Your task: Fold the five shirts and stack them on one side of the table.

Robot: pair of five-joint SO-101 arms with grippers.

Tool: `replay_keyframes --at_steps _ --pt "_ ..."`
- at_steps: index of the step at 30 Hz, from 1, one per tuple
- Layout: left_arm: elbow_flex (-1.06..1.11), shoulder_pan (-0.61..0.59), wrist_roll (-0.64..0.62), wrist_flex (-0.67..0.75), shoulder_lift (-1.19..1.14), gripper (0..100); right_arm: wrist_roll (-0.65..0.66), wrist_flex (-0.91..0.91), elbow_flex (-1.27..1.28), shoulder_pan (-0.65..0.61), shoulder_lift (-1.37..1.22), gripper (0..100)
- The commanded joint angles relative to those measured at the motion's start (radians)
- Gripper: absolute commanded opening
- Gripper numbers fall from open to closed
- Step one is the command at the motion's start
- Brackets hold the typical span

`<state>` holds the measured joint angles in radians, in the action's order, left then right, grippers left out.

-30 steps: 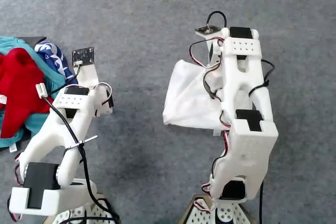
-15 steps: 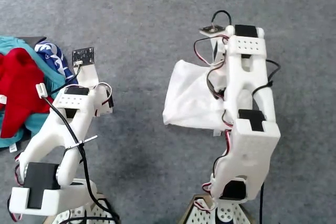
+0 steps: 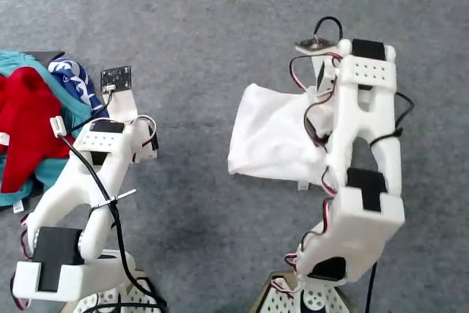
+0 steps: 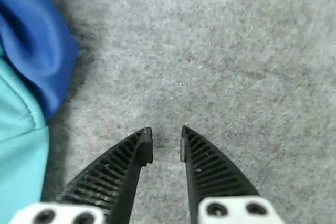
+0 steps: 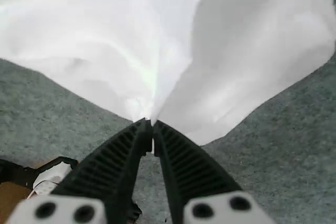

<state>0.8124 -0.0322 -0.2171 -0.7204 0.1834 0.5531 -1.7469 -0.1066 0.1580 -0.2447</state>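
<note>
Table, grey felt, under everything. Right arm stretched far over the right half. Left arm at near left, bent toward the pile.

White shirt right of centre, rumpled and partly doubled over, its right edge tucked beneath the right arm. Pile at the left edge: red shirt on top, teal shirt beneath, blue shirt on the far side. Hard to tell whether folded or merely heaped.

Right gripper clamped tight on a pinch of the white shirt's edge, cloth fanning away from the tips in two lobes. Left gripper slightly parted, holding nothing, tips low over bare felt just beside the blue and teal cloth.

Step in hand, by the look of it: spreading the white shirt for its fold, with stacking on the pile yet to come. Next move likely calls for drawing the pinched edge rightward to spread the shirt out, low and flat to avoid bunching, then release. Worth minding: thin cloth dragging the whole shirt along instead of spreading. Possibly a job for the idle left gripper, pinning the near-left side.
</note>
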Motion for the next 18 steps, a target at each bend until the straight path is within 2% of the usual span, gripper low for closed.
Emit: replay_keyframes --at_steps 1,10,18 --pt "-0.050 -0.004 -0.003 0.000 0.006 11 0.037 -0.005 0.070 0.040 0.130 1.5" --pt "-0.048 -0.002 -0.002 0.000 0.006 11 0.137 -0.003 0.196 0.204 0.239 1.5" --pt "-0.047 -0.002 -0.002 0.000 0.005 11 0.129 0.071 0.351 0.244 0.245 1.5"
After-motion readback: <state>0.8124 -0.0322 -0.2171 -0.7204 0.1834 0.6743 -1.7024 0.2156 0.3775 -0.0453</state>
